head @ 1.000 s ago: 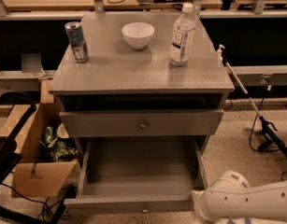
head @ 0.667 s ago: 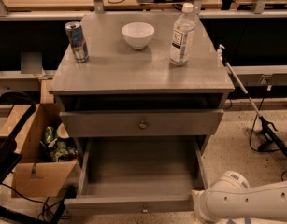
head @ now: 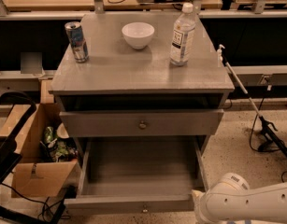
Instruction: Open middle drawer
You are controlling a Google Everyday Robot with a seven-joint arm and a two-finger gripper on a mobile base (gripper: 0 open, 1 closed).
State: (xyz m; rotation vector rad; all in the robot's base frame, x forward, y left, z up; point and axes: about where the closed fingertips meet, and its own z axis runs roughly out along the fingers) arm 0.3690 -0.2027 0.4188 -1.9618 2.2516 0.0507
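The middle drawer [head: 110,123] is a wide grey front panel with a small round metal knob [head: 142,124] at its centre, under the grey cabinet top [head: 133,64]. A dark open gap runs above it. Below it the bottom drawer [head: 133,203] is pulled far out and its inside is bare. Only a white arm segment [head: 246,203] shows at the bottom right, beside the bottom drawer's right front corner. The gripper itself is out of view past the lower edge.
On the cabinet top stand a drink can [head: 76,41], a white bowl [head: 138,34] and a clear water bottle [head: 182,34]. A cardboard box [head: 35,176] with rubbish sits on the floor at left. A thin rod [head: 236,80] leans at the right, with cables [head: 264,134] on the floor.
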